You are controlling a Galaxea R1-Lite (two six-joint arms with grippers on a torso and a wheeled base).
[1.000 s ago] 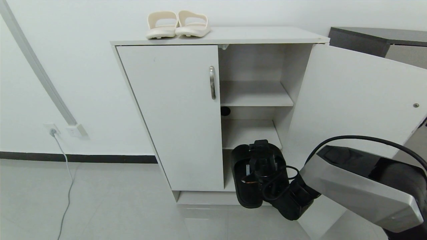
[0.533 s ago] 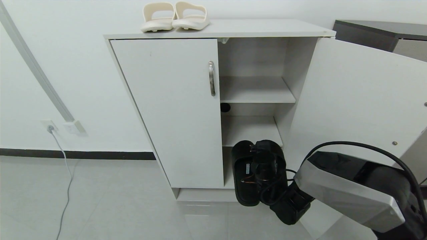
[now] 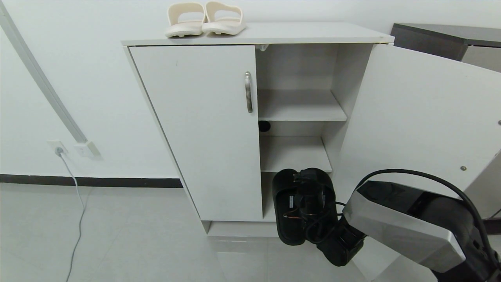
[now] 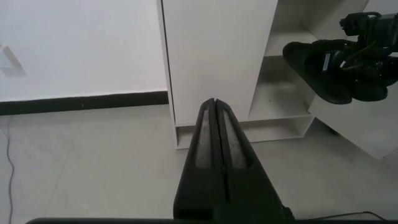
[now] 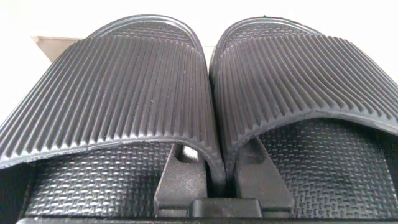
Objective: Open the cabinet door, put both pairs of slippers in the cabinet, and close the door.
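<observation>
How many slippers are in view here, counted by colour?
Black slippers: 2, clamped together in the right gripper in front of the cabinet's bottom opening.
Cream slippers: 2, side by side on the cabinet top.
Total: 4 slippers.

Closed left tool (image 4: 214,102) faces cabinet (image 4: 211,50)

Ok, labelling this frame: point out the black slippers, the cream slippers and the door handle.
black slippers (image 3: 282,223), head view, footbed of the left one.
cream slippers (image 3: 223,27), head view, toe of the right one.
door handle (image 3: 248,92), head view, middle of the bar.
</observation>
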